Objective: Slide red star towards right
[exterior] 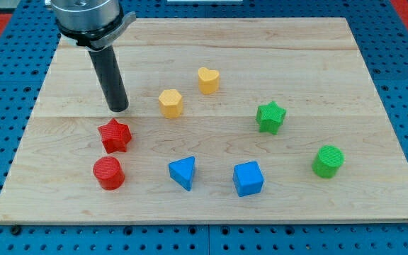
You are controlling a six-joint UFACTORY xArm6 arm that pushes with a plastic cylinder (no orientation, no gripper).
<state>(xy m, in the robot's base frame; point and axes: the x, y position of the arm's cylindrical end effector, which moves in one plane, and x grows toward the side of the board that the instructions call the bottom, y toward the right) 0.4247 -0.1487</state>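
The red star (115, 135) lies on the wooden board at the view's left, below centre. My tip (119, 108) stands just above the star in the view, a small gap away and slightly to its right. The dark rod rises from the tip toward the view's top left. A red cylinder (108, 173) sits directly below the star.
A yellow hexagon (171, 103) and a yellow heart (208, 80) lie right of my tip. A green star (270, 117) and a green cylinder (328, 161) are at the right. A blue triangle (183, 172) and a blue cube (248, 178) sit near the bottom. The board (374, 92) rests on a blue perforated table.
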